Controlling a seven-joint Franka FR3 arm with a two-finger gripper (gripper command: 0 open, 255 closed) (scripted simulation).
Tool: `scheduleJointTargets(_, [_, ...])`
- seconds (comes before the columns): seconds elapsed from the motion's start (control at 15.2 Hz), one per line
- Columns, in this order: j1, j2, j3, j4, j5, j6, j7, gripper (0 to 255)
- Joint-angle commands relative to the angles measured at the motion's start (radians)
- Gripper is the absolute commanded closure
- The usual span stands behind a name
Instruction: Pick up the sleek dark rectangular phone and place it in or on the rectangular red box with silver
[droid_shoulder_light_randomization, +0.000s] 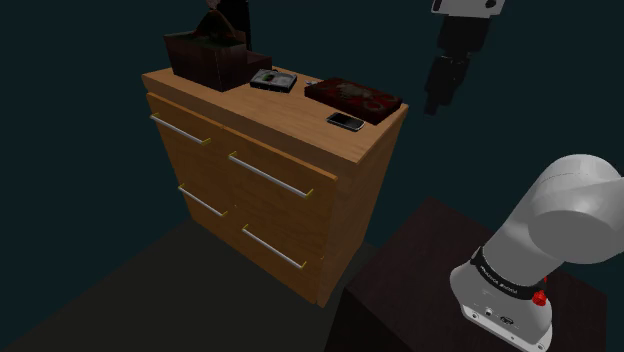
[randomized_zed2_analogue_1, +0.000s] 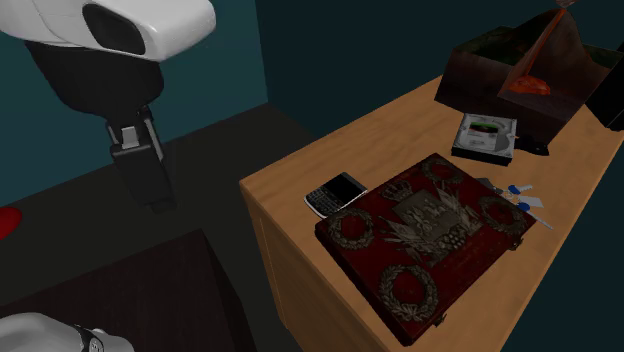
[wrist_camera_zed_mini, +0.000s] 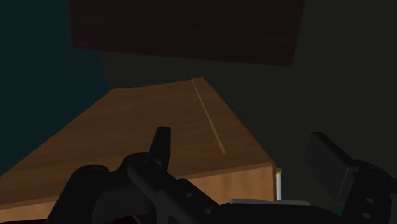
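The dark phone (droid_shoulder_light_randomization: 345, 122) (randomized_zed2_analogue_1: 336, 193), with a keypad and a silver rim, lies flat at the corner of the wooden dresser top (droid_shoulder_light_randomization: 250, 105) (randomized_zed2_analogue_1: 290, 180). Right beside it lies the flat red box (droid_shoulder_light_randomization: 353, 97) (randomized_zed2_analogue_1: 425, 235) with a silver crest and wreaths on its lid. My gripper (droid_shoulder_light_randomization: 437, 102) (randomized_zed2_analogue_1: 156, 196) (wrist_camera_zed_mini: 242, 145) hangs in the air off the dresser's side, to the shoulder view's right of the phone and a little above the top. Its fingers (wrist_camera_zed_mini: 162, 145) stand apart with nothing between them.
A dark open basket (droid_shoulder_light_randomization: 210, 55) (randomized_zed2_analogue_1: 520, 70) stands at the back of the dresser top, with a small grey device (droid_shoulder_light_randomization: 273, 80) (randomized_zed2_analogue_1: 487, 135) next to it. Small blue-and-white bits (randomized_zed2_analogue_1: 520, 195) lie by the red box. The dark stand (droid_shoulder_light_randomization: 420, 270) (wrist_camera_zed_mini: 184, 28) sits beside the dresser.
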Motion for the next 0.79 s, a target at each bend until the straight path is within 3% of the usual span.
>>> scheduleJointTargets(0.0, [0.000, 0.000, 0.000, 0.000, 0.000, 0.000, 0.000, 0])
scheduleJointTargets(0.73, [0.040, 0.403, -0.067, 0.143, -0.039, 0.283, -0.201, 0])
